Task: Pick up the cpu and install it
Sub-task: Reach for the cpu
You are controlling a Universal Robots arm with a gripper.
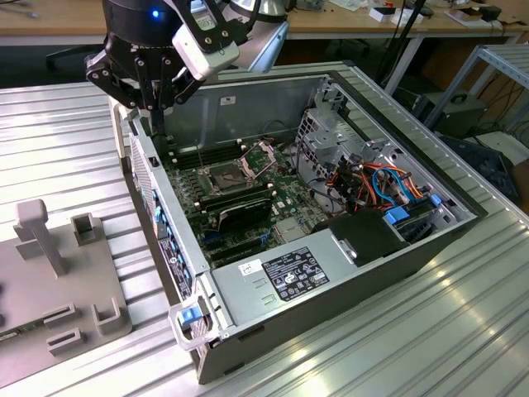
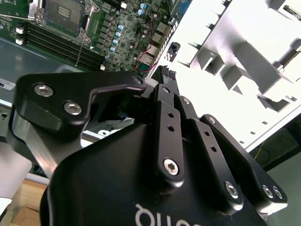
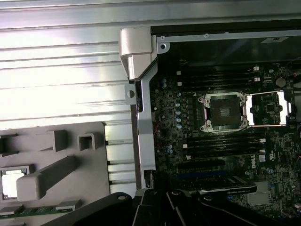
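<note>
The cpu (image 3: 11, 182), a small pale square chip, lies in a pocket of the grey holder plate (image 3: 70, 155) beside the computer case. My gripper (image 1: 157, 126) hangs above the case's side wall (image 1: 153, 182), between the holder and the motherboard. Its fingers look shut with nothing between them, and in both wrist views its black links (image 2: 165, 77) (image 3: 155, 200) point down at that wall. On the motherboard, the cpu socket (image 1: 227, 175) (image 3: 225, 110) (image 2: 66, 12) stands bare, with its metal frame (image 3: 268, 108) swung open.
Long black memory slots (image 3: 221, 141) flank the socket and a graphics card (image 1: 240, 213) lies below it. A power supply (image 1: 289, 277), coloured cables (image 1: 380, 186) and a drive cage (image 1: 331, 132) fill the case. An upright post (image 1: 37, 231) rises from the holder plate on the ribbed metal table (image 1: 66, 132).
</note>
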